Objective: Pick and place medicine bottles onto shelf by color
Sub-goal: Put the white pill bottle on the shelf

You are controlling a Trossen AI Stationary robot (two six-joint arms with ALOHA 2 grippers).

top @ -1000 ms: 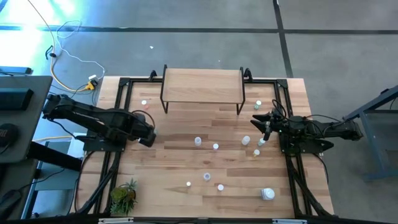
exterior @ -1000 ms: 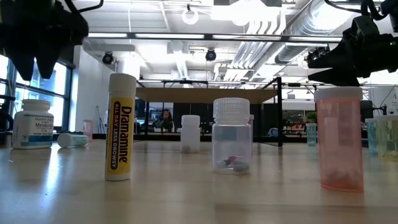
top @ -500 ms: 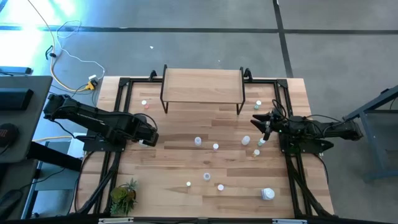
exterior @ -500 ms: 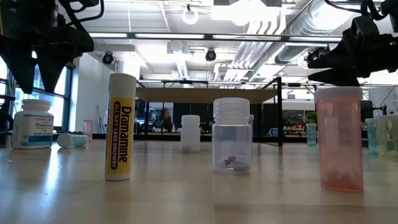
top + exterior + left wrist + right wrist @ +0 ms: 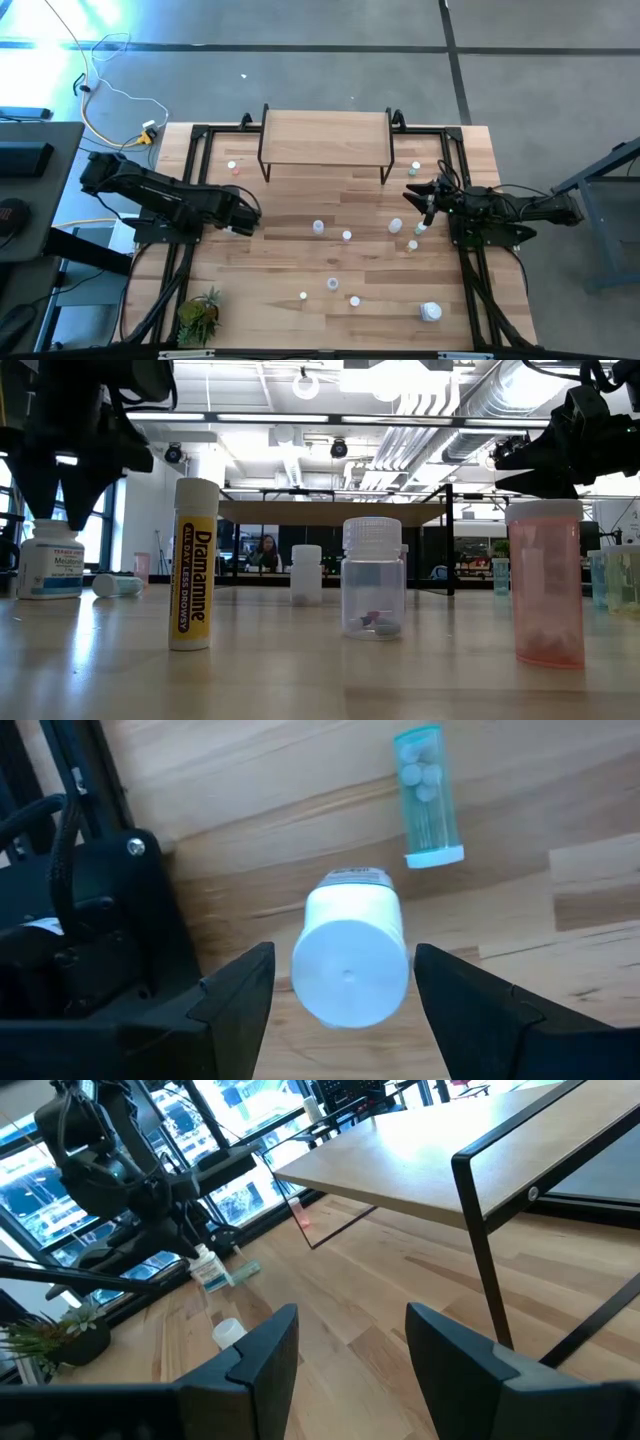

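- The wooden table [image 5: 300,260] is seen from above, with the shelf [image 5: 325,135] standing at its far edge, beyond the left gripper and bare on top.
- The left arm is stretched low across the table's left side, folded at the elbow; the left gripper [image 5: 250,215] is pointed down at the board.
- In the left wrist view, the left gripper [image 5: 345,985] is shown with its fingers spread and nothing clasped; a white-capped bottle [image 5: 350,960] stands directly between and below them, untouched.
- Just past that bottle, a small blue vial [image 5: 428,805] of white pills is seen lying on its side.
- The right arm is extended flat from the table's right edge; the right gripper [image 5: 412,192] is held above the board, near the shelf's right legs.
- In the right wrist view, the right gripper [image 5: 350,1345] is shown parted and empty, aimed toward the shelf [image 5: 440,1155].
- Small medicine bottles [image 5: 346,236] are scattered between the two grippers.
- The low view shows labels and colours: a yellow tube [image 5: 194,565], a clear jar [image 5: 372,578] and a pink vial [image 5: 546,582], all upright.
- A potted plant [image 5: 198,312] sits at the near left corner, in front of the left gripper.
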